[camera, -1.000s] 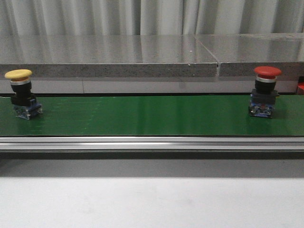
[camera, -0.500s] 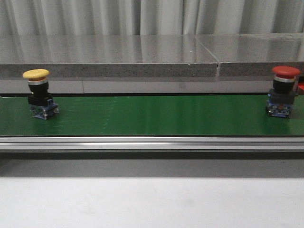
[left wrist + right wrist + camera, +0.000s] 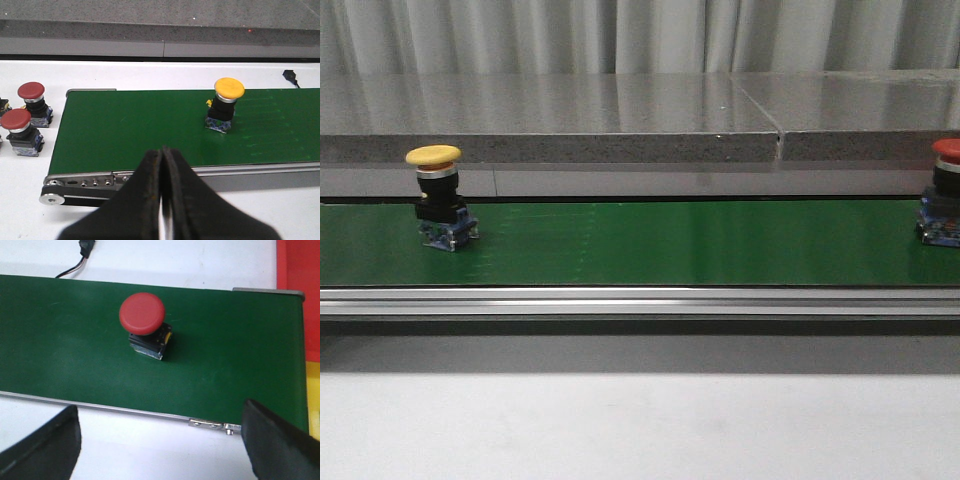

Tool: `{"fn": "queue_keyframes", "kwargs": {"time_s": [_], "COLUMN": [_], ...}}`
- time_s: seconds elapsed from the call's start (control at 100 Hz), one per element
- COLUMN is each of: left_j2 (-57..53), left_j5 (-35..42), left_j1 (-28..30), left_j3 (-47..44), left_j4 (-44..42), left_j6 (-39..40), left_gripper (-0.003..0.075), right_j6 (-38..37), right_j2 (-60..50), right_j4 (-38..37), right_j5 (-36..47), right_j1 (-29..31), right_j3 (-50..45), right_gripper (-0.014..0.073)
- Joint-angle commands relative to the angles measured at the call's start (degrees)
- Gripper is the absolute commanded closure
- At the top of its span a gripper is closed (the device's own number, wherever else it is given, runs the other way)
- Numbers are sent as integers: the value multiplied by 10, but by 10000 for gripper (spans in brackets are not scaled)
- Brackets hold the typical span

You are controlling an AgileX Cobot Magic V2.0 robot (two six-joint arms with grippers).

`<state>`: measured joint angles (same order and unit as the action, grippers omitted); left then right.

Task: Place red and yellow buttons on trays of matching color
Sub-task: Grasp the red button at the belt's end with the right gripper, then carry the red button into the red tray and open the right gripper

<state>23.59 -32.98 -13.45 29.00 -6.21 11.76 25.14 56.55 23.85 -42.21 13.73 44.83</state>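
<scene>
A yellow button stands upright on the green belt, toward its left; a red button stands near the belt's right end, close to a red tray. Neither is on a tray yet. The left gripper is clenched and empty; the right gripper is spread wide, also empty.

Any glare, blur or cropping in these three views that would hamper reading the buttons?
Front view: the red button is cropped by the right edge, the yellow button is sharp, and the grey ledge shows soft reflections. Left wrist view: the shut left hand looms dark and blurred. Right wrist view: even light, fingers out of focus.
</scene>
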Motion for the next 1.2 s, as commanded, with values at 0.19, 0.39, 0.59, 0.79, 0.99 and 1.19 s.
{"fn": "queue_keyframes", "kwargs": {"time_s": [0.19,0.39,0.59,0.79,0.99,1.19], "left_j2": [5,5,5,5,5,5], "left_j5": [39,39,39,39,39,39], "left_j1": [-4,-4,-4,-4,-4,-4], "left_j3": [13,13,13,13,13,13], "left_j4": [3,3,3,3,3,3], "left_j6": [-1,-1,-1,-1,-1,-1], "left_gripper": [739,739,739,739,739,739], "right_j6": [5,5,16,19,19,12], "right_j2": [92,153,217,274,296,296], "right_j4": [18,18,18,18,18,18], "right_j5": [57,90,102,114,105,79], "right_j1": [0,0,-8,-11,-10,-10], "right_j3": [53,82,113,143,148,159], "right_gripper": [-48,-48,-48,-38,205,446]}}
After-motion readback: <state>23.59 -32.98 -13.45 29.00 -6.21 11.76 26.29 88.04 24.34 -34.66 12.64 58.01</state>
